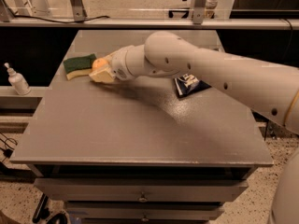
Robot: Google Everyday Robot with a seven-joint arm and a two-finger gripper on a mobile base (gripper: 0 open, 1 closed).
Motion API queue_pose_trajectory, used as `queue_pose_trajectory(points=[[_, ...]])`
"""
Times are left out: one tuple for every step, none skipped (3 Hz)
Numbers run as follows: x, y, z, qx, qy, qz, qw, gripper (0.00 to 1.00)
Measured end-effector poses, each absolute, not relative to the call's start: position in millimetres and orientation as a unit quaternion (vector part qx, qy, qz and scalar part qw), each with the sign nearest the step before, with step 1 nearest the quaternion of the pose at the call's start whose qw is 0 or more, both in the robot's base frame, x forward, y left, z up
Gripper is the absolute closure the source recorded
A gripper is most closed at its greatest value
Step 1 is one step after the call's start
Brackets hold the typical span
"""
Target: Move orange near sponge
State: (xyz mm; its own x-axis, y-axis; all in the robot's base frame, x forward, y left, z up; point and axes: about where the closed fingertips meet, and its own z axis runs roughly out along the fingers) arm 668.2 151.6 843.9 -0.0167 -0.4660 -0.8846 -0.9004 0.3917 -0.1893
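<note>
We can read no words, numbers or brand marks anywhere. The bag [189,84], toward the far right corner of the bench [140,134], bears pale markings, but we cannot make them out. The hand [101,72], near the far left corner just beside the sponge [78,64], shows no legible label either.
</note>
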Motion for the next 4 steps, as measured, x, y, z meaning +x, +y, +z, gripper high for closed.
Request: queue_pose_trajectory(points=[[668.4, 151.8, 843.2, -0.505, 0.677, 0.224, 0.486, 0.00], [668.3, 151.8, 843.1, -0.505, 0.677, 0.224, 0.486, 0.00], [664.6, 147.8, 849.4, -0.505, 0.672, 0.228, 0.491, 0.00], [653.4, 125.8, 868.5, -0.504, 0.664, 0.230, 0.502, 0.00]])
